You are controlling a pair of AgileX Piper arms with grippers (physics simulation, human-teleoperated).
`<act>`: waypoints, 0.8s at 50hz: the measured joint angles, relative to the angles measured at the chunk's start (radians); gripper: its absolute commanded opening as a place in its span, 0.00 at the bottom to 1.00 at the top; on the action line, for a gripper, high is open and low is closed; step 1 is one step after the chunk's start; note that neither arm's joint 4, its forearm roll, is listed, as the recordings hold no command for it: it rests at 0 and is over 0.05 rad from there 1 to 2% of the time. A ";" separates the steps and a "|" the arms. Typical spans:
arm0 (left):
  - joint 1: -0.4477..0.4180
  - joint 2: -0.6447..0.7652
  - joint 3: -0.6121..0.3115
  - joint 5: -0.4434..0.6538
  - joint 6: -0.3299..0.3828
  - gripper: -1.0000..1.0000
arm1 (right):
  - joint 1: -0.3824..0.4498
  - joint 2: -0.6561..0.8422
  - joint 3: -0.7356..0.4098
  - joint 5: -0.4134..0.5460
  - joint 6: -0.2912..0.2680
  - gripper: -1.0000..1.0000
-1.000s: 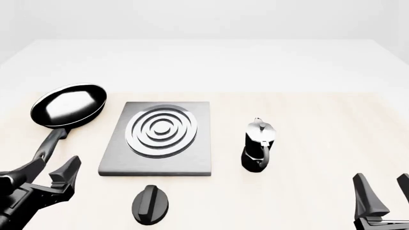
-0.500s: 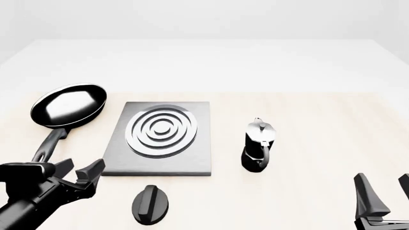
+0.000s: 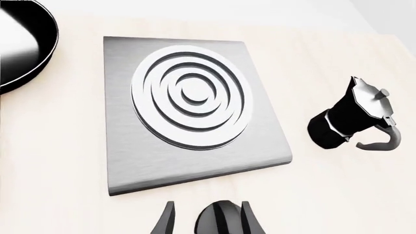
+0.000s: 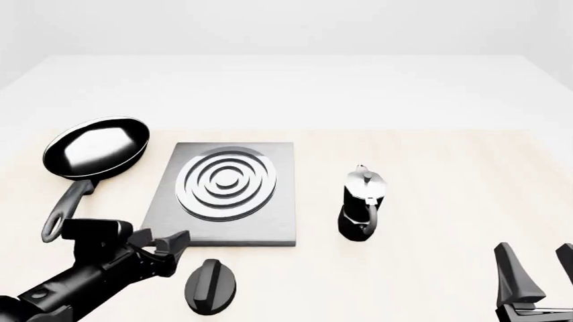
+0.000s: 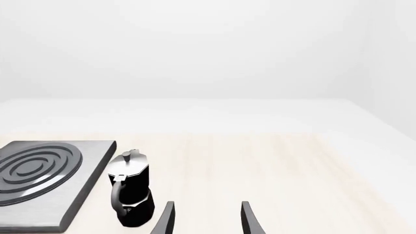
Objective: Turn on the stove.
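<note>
A pale wood-toned counter stretches back to a plain white room with bare walls, its surface smooth and matte. On it, left of centre, lies the stove, a flat dark-grey slab that looks rigid and heavy enough to stay put, with a burner of silvery concentric rings. A black frying pan sits just off its left edge, a moka pot stands apart to its right. The knob, a small black oval with a raised ridge, rests on the counter just in front of the slab; it appears hard and a little slick, so the ridge is probably the place to pinch and twist. The left gripper hangs just left of the knob, fingers spread wide and empty, the knob showing between them in the wrist view. The right gripper waits at the near right corner, likewise parted and holding nothing.
</note>
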 measured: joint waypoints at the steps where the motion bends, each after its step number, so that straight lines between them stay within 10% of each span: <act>1: -0.004 0.010 -0.002 -0.004 -0.002 1.00 | 0.000 0.000 0.000 0.000 0.001 1.00; 40: -0.110 0.337 -0.015 -0.176 -0.095 1.00 | 0.006 -0.009 0.000 -0.006 0.039 1.00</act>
